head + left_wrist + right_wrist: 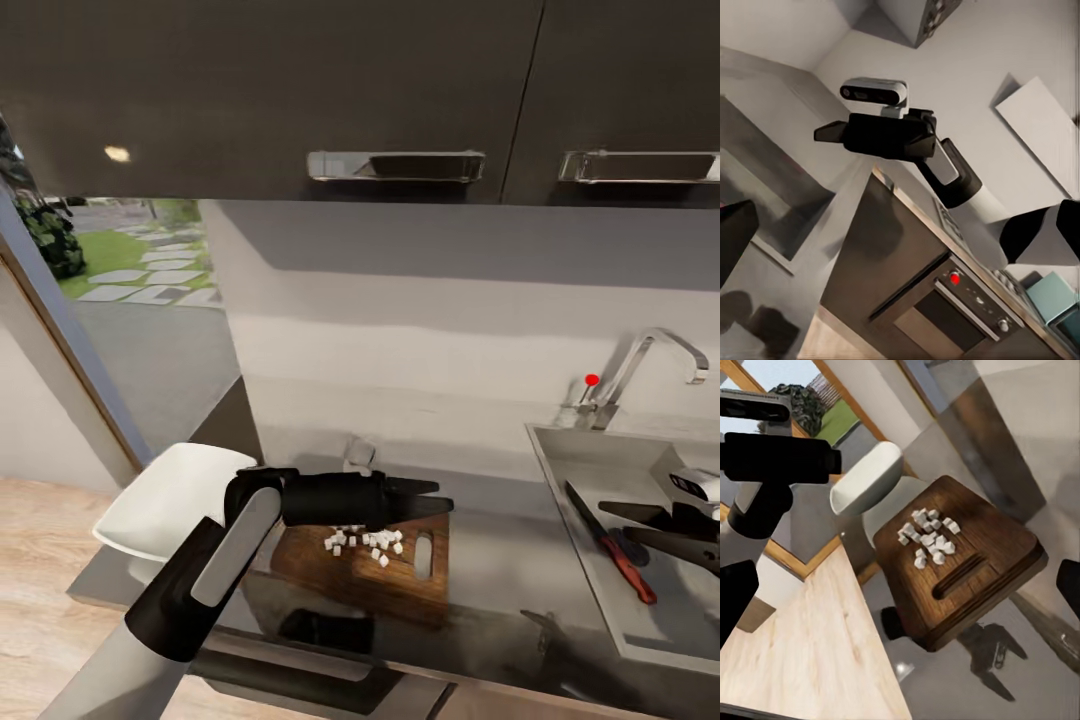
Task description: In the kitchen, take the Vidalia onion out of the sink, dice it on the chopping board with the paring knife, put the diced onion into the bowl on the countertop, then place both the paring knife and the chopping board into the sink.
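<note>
Grey metal countertop [500, 560] runs under dark cabinets [300, 90], bearing the board [400, 580] with diced onion [365, 541], bowl [165, 500] at its left. Knife [610, 545] lies in the sink [690, 655]. Left gripper [440, 497] and right gripper [625, 525] both stand apart, empty.

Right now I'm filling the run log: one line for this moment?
diced onion on chopping board | paring knife in sink | bowl empty | left gripper over board

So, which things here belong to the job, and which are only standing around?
Job things:
- diced onion on the chopping board
- bowl
- paring knife in the sink
- countertop

Only around:
- upper cabinets
- oven
- window
</note>
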You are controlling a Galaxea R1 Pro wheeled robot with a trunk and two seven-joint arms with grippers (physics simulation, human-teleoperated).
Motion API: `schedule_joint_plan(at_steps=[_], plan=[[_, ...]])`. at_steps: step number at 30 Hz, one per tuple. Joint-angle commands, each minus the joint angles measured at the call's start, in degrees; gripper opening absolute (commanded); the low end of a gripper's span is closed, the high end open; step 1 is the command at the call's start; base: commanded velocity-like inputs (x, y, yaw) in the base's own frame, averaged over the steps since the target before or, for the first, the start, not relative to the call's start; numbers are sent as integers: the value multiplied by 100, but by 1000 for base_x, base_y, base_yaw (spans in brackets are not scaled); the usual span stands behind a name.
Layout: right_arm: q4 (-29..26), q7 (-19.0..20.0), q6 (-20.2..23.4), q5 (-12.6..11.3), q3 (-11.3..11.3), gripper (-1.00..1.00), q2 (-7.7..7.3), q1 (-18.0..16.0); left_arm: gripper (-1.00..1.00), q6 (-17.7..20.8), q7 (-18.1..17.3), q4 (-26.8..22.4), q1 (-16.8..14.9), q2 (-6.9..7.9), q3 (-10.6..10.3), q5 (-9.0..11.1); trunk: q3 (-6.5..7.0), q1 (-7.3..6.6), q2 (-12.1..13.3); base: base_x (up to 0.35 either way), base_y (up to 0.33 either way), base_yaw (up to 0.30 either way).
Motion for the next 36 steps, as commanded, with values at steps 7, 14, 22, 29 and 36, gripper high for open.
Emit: schedule_joint_plan(at_steps=[7, 14, 22, 29, 36], plan=[[-1, -42, 16, 10, -8, 100, -2, -3, 100, 27, 2, -6, -5, 4, -4, 60, -7, 1, -5, 0, 308, 0], [5, -60, 16, 20, -15, 100, -2, -2, 100, 28, 0, -9, -3, 43, -4, 124, -7, 1, -5, 0, 308, 0], [6, -61, 16, 25, -41, 100, 5, -1, 100, 27, 0, -18, -5, 48, -4, 138, -7, 1, -5, 0, 308, 0], [13, -65, 11, 33, -63, 100, 6, -1, 100, 27, 0, -18, -5, 48, -4, 138, -7, 1, -5, -26, 307, 0], [23, -64, 10, 34, -85, 100, 7, -1, 100, 29, 0, -18, -5, 48, -4, 138, -7, 1, -5, -141, 257, 0]])
